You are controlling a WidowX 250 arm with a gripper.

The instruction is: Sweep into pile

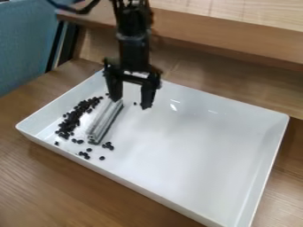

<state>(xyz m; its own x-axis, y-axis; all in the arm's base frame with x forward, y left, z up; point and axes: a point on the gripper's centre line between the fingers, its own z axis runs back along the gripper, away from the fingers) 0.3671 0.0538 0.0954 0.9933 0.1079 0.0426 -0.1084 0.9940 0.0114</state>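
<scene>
1. Claw (130, 103), black and two-fingered, stands wide apart over the white rectangular tray (189, 142).
2. Small round black pieces (72, 119) lie mostly along the tray's left end.
3. Long grey bar (105, 122) lies beside them.

The arm (134, 49) is black and segmented, a dark cable (77, 9) curving above the black gripper (130, 103) with its crossbar (137, 80) and two blocky fingers (148, 94).

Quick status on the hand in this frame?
Hand: open, fingers spread wide over the white tray, nothing gripped between them.
</scene>
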